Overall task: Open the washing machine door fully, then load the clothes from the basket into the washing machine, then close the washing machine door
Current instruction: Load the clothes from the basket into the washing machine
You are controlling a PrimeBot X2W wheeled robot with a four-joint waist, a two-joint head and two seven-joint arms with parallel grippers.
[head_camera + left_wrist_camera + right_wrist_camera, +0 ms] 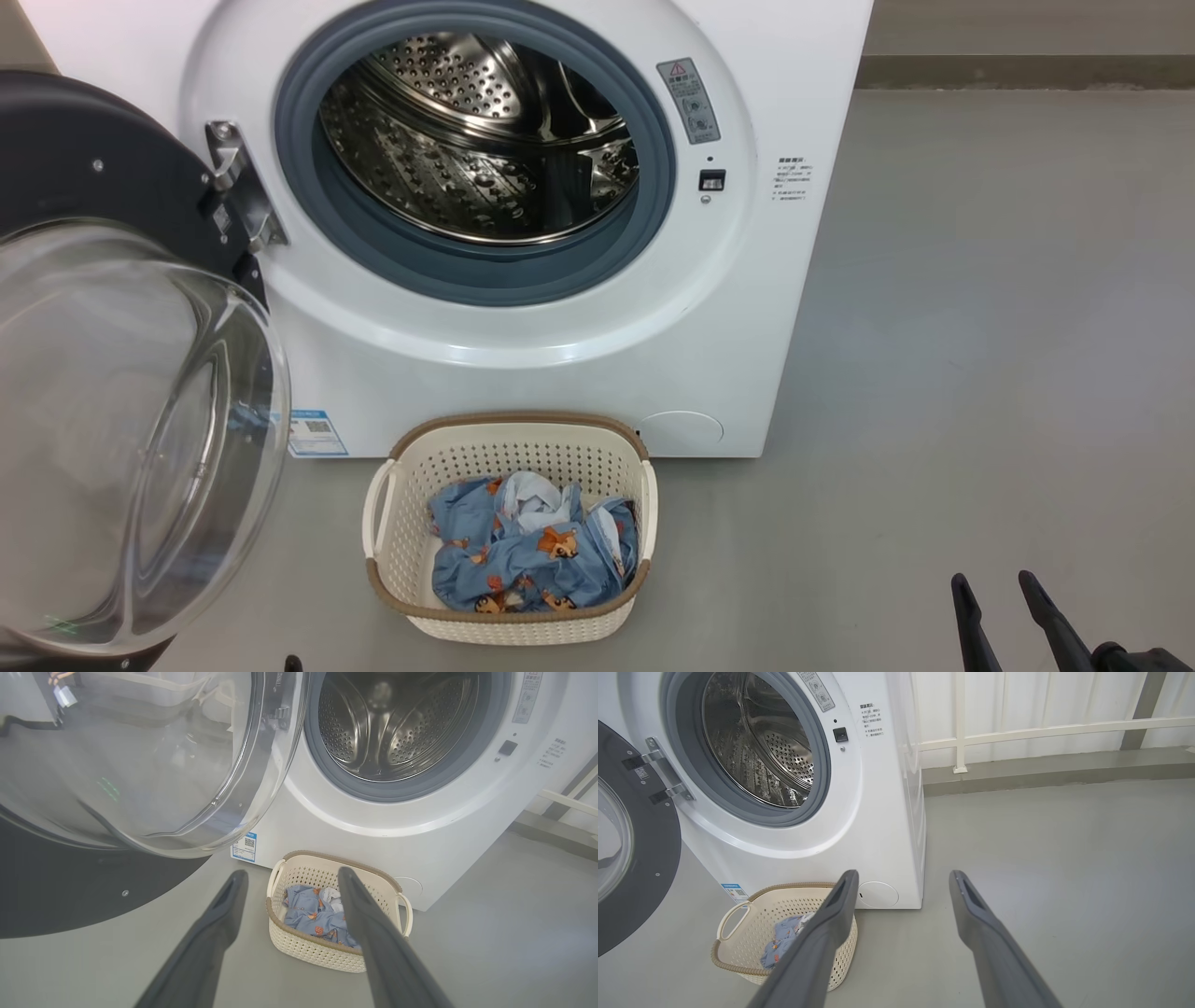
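Left hand point(292, 875): fingers spread wide, gripping nothing, hanging in the air above the floor point(980, 373).
Right hand point(904, 876): fingers spread just as wide, empty as well, also off the floor.
Basket point(515, 422): ahead of and below the left hand, framed between its two fingertips in the wrist view. It is ahead and to the left of the right hand. It stands on the floor just in front of the washer point(560, 373), apart from both hands.
Clothes point(532, 551): a crumpled heap inside the basket, light blue with orange-brown animals, with a white piece at the side nearer the washer. Neither hand touches them.
Door point(84, 149): ahead and to the left of the left hand, swung wide open. Its dark inner face and bulging glass bowl are turned toward the room. From the right hand it is far off to the left, past the basket.
Hinge point(238, 191): metal, at the left edge of the washer's mouth, carrying the door.
Washer: beyond the basket from both hands, white, its round mouth uncovered.
Drum point(476, 140): perforated steel, ringed by a grey gasket point(485, 271), higher than either hand.
Label point(316, 432): blue, low on the washer's front, left of the basket, beside the door glass.
Rail point(1055, 730): pale, along the wall, well beyond the right hand.
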